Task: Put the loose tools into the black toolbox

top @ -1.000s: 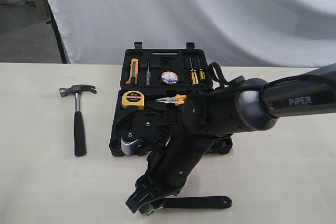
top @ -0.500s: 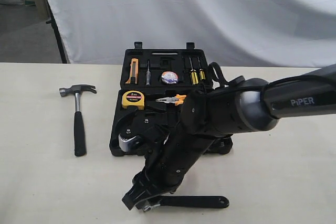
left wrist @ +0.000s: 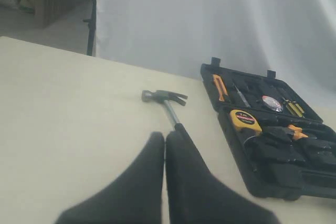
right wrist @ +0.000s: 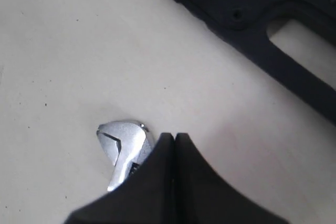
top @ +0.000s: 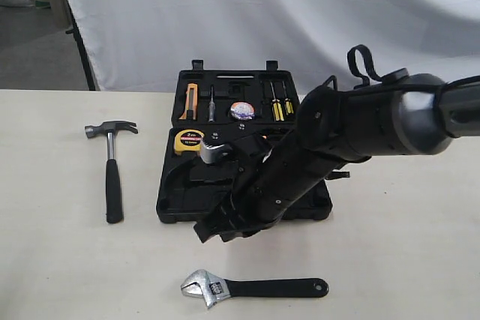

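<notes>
- The right end effector [top: 208, 231] is pressed together and pinches nothing; in the right wrist view its fingertips [right wrist: 169, 136] meet with no gap.
- The wrench [top: 255, 288] lies flat on the worktop [top: 397, 260], below this end effector and apart from it.
- Its silver head [right wrist: 123, 150] shows just beside the closed fingertips in the right wrist view, so the head is judged to be the end nearest the end effector.
- The long axis of the wrench runs crosswise under the end effector, with the black handle stretching off toward the robot's right.
- The toolbox [top: 244, 185] stands open just beyond the right end effector, its handle slot [right wrist: 302, 40] on the side facing the wrench.
- The left end effector [left wrist: 165, 135] is likewise pressed together and empty; the hammer [left wrist: 168, 103] lies ahead of it, with the toolbox further to its right.
- The right arm is judged much the nearer to the wrench, and the left arm the nearer to the hammer.
- Before any grasp the right end effector would need to be spread and set across the handle.
</notes>
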Motion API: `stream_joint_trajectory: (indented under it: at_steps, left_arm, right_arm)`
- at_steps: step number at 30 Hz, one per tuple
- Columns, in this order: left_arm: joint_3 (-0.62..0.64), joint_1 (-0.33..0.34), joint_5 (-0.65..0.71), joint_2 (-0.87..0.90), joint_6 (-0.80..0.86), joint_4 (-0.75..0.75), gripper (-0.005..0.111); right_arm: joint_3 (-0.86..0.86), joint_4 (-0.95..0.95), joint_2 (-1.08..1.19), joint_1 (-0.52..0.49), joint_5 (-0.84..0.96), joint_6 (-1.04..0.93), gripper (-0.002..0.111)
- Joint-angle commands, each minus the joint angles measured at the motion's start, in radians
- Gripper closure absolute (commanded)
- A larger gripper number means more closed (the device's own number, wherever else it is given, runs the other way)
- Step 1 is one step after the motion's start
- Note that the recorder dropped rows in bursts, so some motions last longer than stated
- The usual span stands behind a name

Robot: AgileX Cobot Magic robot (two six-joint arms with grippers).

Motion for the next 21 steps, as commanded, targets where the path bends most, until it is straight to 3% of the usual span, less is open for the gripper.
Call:
stream_joint_trajectory:
  at_steps: [1,4,8,14,21]
  left_arm:
    - [-0.003,0.025,-0.007,-0.003,-0.005,0.004,0.106]
    - [-0.003,0.025,-0.007,-0.003,-0.005,0.004,0.106]
    - [-0.003,0.025,-0.007,-0.003,-0.005,0.004,0.106]
    - [-0.003,0.025,-0.007,-0.003,-0.005,0.004,0.106]
    - [-0.003,0.025,-0.007,-0.003,-0.005,0.004,0.106]
  right_arm:
    - [-0.001,-0.058,0.011,0.023,-0.008,0.138,0.088]
    - [-0.001,-0.096,0.011,0.054,-0.01,0.138,0.061]
    - [-0.001,-0.098,0.011,0.104,0.006,0.002,0.04]
    - [-0.001,-0.127,0.022,0.167,-0.039,-0.061,0.039]
    - [-0.001,-0.194,0.098,0.172,-0.054,-0.067,0.039]
